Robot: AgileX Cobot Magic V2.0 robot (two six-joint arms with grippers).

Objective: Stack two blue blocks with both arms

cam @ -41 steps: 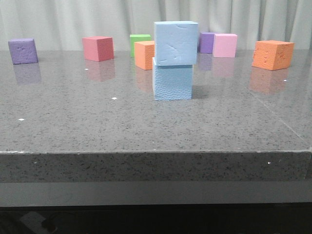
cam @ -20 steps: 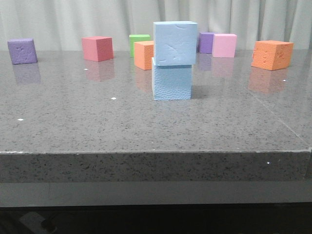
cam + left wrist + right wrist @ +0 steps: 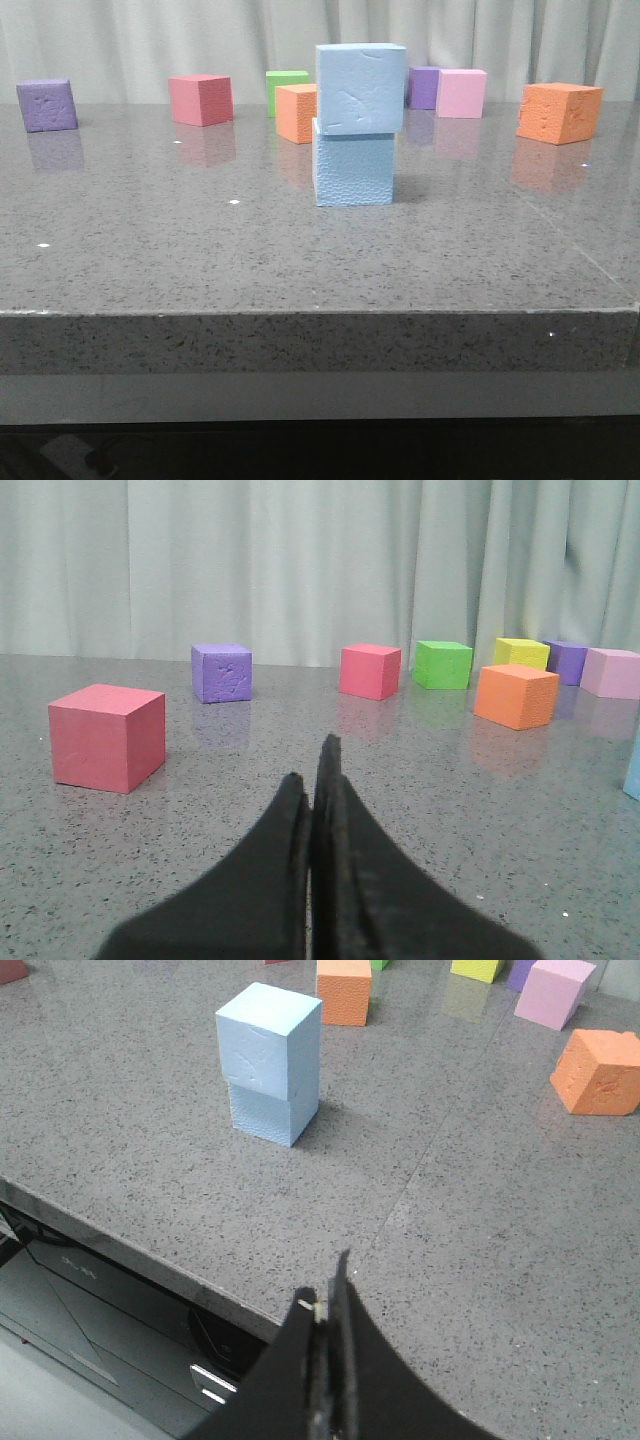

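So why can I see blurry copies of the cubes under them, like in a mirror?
In the front view the polished table mirrors the purple cube and orange cube as faint smears. In the left wrist view the close-up left gripper looks soft and dark.

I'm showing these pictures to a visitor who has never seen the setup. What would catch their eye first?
Most striking is the stack of two blue blocks mid-table, the upper one sitting slightly askew on the lower. Behind it, coloured cubes line the back by the curtain, such as the orange cube at far right. Each wrist view shows a black pincer, left and right, closed and empty.
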